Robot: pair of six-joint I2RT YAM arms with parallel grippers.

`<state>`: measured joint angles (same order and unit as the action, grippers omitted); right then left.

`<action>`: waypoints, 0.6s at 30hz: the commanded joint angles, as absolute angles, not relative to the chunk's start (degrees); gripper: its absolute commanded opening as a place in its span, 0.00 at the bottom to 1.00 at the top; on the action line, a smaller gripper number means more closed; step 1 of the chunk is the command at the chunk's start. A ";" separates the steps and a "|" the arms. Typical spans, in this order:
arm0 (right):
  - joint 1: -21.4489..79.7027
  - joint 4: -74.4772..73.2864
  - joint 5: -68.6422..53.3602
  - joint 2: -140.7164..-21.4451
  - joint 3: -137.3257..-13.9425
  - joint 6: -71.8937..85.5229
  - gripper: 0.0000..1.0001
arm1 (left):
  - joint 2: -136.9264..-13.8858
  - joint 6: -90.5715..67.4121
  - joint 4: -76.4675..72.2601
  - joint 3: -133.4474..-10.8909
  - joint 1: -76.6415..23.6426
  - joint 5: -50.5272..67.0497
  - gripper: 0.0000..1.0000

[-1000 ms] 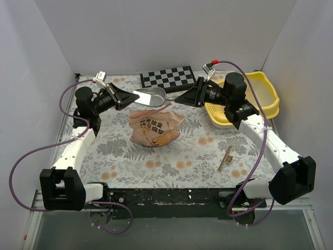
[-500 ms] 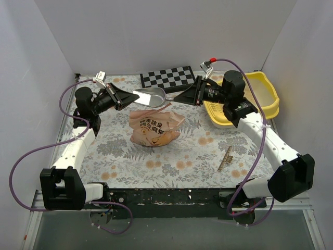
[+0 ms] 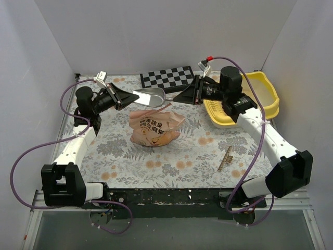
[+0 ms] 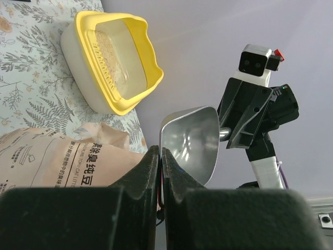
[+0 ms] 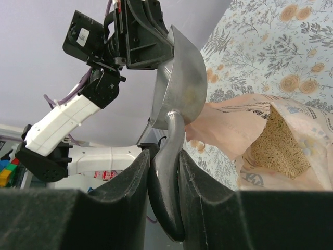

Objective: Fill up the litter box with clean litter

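Observation:
The silver scoop point(image 3: 150, 97) hangs in the air above the open peach bag point(image 3: 154, 127), held from both sides. My left gripper point(image 3: 126, 98) is shut on the scoop's thin rim point(image 4: 190, 140). My right gripper point(image 3: 177, 97) is shut on the scoop's handle point(image 5: 169, 156). The scoop's bowl point(image 5: 179, 88) looks empty. The yellow litter box point(image 3: 260, 99) stands at the far right, behind my right arm, with a thin layer of pale litter point(image 4: 106, 52) on its floor. More beige granules point(image 5: 278, 143) show inside the bag's mouth.
A black-and-white checkerboard point(image 3: 169, 78) lies at the back by the wall. A small brown strip point(image 3: 226, 158) lies on the floral cloth at the front right. White walls close in the left, back and right sides.
My right arm's wrist and elbow have shifted a little to the left and back. The scoop, the bag and my left gripper have stayed in place.

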<state>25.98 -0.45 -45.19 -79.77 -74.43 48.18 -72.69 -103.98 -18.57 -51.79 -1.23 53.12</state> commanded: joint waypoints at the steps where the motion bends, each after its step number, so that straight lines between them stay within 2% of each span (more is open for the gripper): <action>1: 26.54 -4.57 -46.67 -78.75 -78.05 43.42 0.01 | -72.60 -103.18 -21.96 -52.82 -1.41 56.51 0.06; 5: 26.37 -8.25 -45.09 -77.61 -80.32 40.26 0.01 | -72.77 -101.00 -24.52 -54.75 -1.49 61.60 0.36; 8: 25.40 -11.50 -44.91 -76.82 -82.70 38.24 0.01 | -71.11 -95.38 -21.10 -56.60 -1.67 63.45 0.45; 15: 19.96 -20.90 -42.54 -72.25 -85.34 32.27 0.01 | -67.24 -85.10 -14.26 -56.34 -2.28 65.65 0.54; 18: 17.76 -26.52 -41.14 -70.14 -86.74 28.67 0.01 | -66.53 -75.62 -2.15 -58.09 -3.60 64.78 0.54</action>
<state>20.27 -20.40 -43.07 -74.50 -82.32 34.76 -69.01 -88.36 -15.03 -54.70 -2.13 63.66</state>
